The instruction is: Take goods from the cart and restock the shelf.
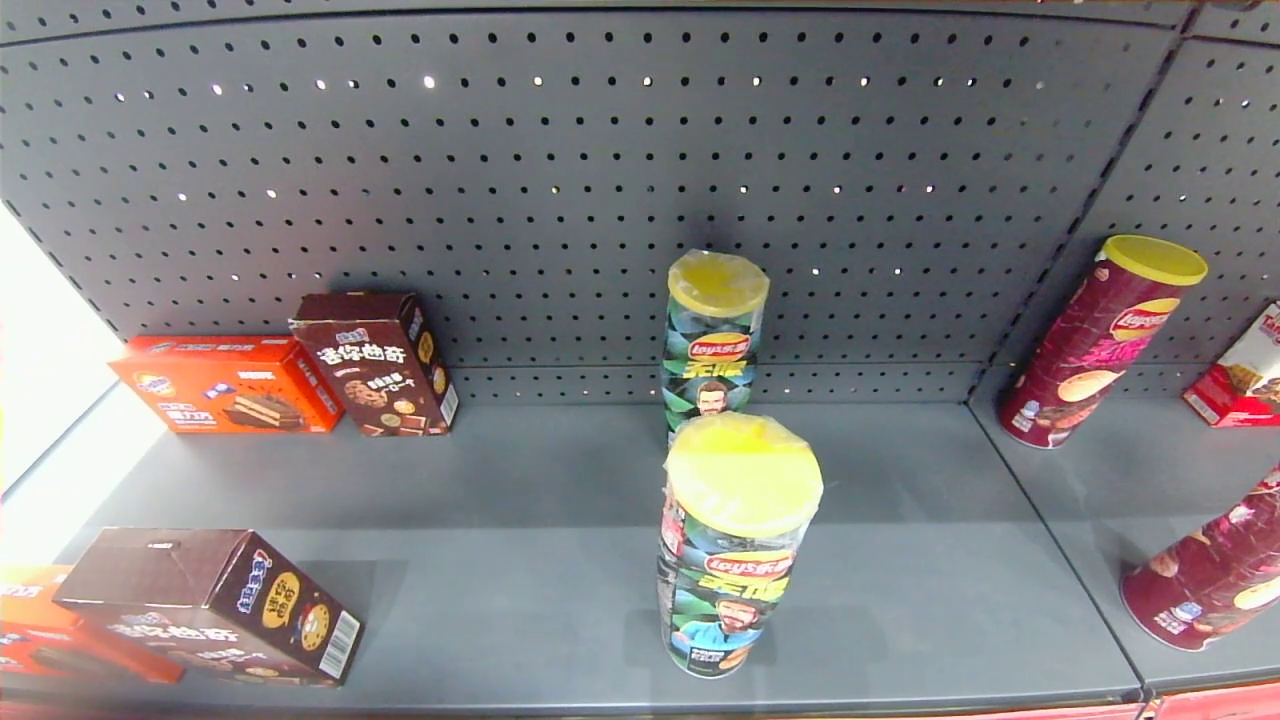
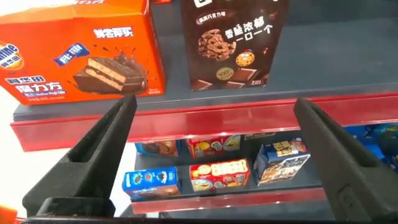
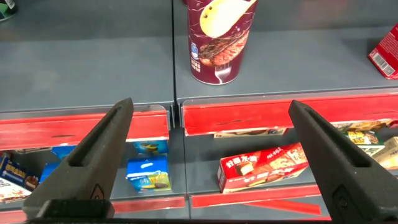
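While your left gripper (image 2: pixel 214 106) gapes empty facing orange box (image 2: pixel 74 56) | right gripper (image 3: pixel 210 106) spread empty facing maroon can (image 3: pixel 219 43) | shelf (image 1: pixel 520 530) holds green cans (image 1: pixel 735 570)

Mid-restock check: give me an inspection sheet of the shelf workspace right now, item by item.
Surface: grey shelf with pegboard back; a second bay on the right.
Job's things: front green can and rear green can upright mid-shelf, one behind the other; orange box and brown cookie box at back left; second brown box at front left; maroon can and second maroon can in the right bay.
Clutter: nothing seen.
Grippers: left gripper open and empty; right gripper open and empty; both in front of the shelf edge.
Cables: nothing seen.
Surroundings: red price rails; small boxes on lower shelves.
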